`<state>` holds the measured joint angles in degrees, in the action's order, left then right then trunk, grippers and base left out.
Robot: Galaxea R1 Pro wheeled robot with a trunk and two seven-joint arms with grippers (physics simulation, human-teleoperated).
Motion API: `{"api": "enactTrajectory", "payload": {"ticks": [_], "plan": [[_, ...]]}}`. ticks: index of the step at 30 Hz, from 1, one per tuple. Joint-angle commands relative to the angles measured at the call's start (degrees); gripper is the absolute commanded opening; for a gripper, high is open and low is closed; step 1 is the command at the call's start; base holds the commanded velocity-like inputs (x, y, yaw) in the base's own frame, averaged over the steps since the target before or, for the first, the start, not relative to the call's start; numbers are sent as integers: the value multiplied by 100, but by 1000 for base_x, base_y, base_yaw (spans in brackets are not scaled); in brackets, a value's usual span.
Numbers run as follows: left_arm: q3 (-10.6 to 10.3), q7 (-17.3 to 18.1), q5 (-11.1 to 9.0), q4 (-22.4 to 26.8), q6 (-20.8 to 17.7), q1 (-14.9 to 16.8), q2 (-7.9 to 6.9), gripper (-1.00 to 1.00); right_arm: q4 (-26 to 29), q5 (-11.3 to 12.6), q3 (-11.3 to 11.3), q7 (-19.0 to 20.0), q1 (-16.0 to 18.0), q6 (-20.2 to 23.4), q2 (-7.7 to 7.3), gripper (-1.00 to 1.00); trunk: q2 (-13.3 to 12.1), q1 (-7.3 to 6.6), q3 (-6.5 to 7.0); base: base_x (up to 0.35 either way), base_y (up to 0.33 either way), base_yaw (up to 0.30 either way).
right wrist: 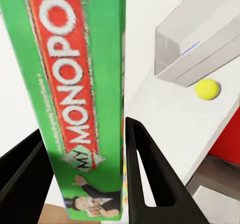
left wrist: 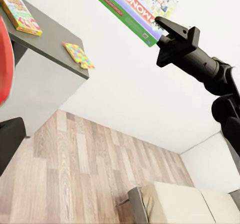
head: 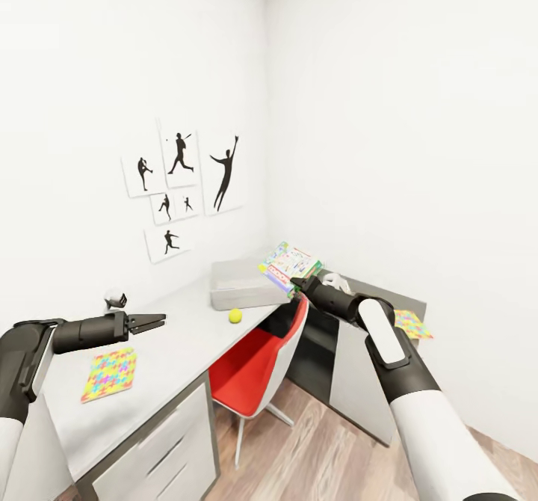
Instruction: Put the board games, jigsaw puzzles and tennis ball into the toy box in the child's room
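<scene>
Now the right gripper [head: 300, 284], its arm stretched forward, is clamped on the green edge of the board game [head: 291, 266], which sticks out beyond its fingertips, tilted in the air just short of the toy box [head: 239, 286], tennis ball [head: 235, 315] just below, while the left gripper [head: 153, 323] hovers empty, fingers slightly apart, above the table [head: 179, 344].

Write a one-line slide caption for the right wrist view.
Right gripper clamps the green-edged Monopoly board game above the grey table, with the tennis ball lying beside the toy box.
</scene>
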<state>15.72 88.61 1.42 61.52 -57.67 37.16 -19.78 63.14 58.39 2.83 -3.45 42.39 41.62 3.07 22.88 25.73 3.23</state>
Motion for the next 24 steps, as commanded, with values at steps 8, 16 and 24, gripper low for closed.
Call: {"api": "enactTrajectory", "payload": {"ticks": [8,16,24], "plan": [[2,24,16,1,-60,2,0,100,5,68,-3,-28,-1,13,-4,-100,4,5,-2,305,-163,224],[2,24,16,1,-60,2,0,100,5,60,-10,-7,-11,10,-9,-100,4,5,-2,289,-210,19],[7,24,16,1,-60,2,0,100,22,76,-10,-11,-16,13,-9,-100,4,5,-2,284,-198,0]]}}
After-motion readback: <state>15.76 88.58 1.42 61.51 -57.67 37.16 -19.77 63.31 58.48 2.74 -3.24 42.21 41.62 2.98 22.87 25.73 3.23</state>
